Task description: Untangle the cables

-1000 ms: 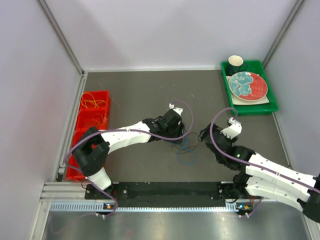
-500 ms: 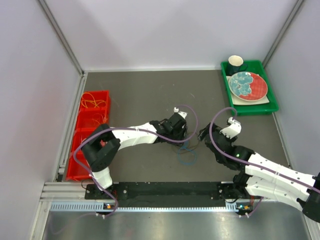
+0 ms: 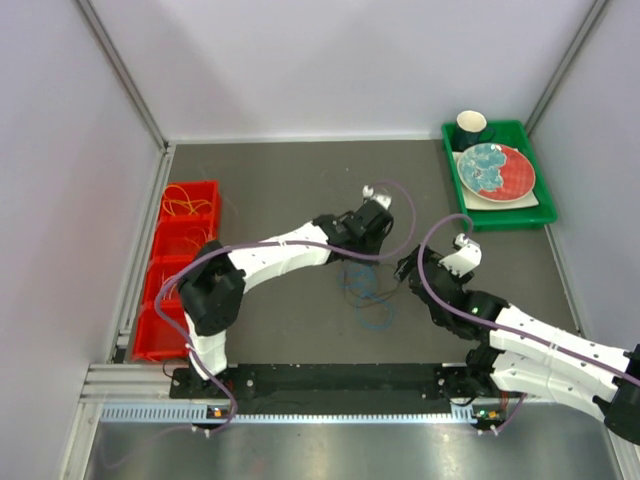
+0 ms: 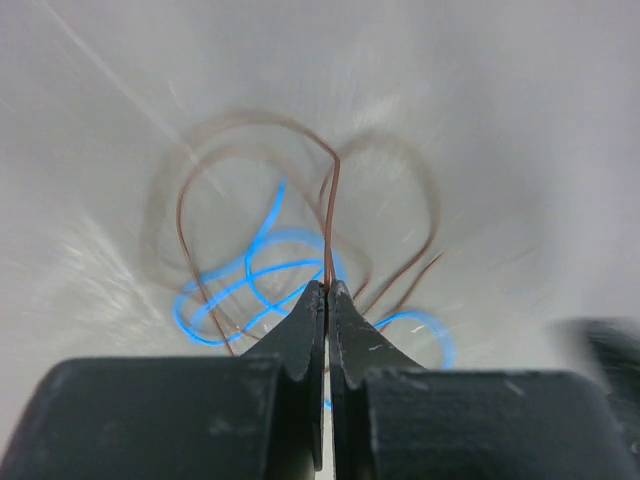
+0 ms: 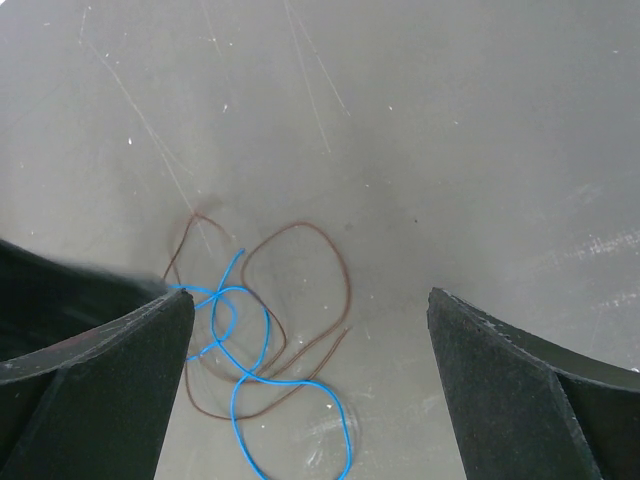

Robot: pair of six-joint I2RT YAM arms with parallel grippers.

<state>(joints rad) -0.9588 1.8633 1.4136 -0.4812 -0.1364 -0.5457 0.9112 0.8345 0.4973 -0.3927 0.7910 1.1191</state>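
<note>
Two cables lie tangled on the grey table between my arms: a blue wire (image 5: 262,345) and a thin brown wire (image 5: 340,270), their loops crossing. In the top view they show as a small tangle (image 3: 368,298). My left gripper (image 4: 327,287) is shut on a strand of the brown wire (image 4: 332,200), which rises to its tips while the blue wire (image 4: 262,265) stays on the table below. From above, the left gripper (image 3: 362,250) hangs over the tangle's far edge. My right gripper (image 5: 310,300) is open above the tangle, touching nothing; in the top view it (image 3: 407,268) sits just right of the wires.
A red divided bin (image 3: 172,290) stands along the left wall, with orange-yellow wires (image 3: 186,205) in its far compartment. A green tray (image 3: 500,215) at the back right holds a patterned plate (image 3: 495,168) and a dark cup (image 3: 471,124). Walls enclose three sides.
My left gripper has moved right and away from the arm bases, and closed on the brown wire, pulling a strand up. The right arm has stayed put.
</note>
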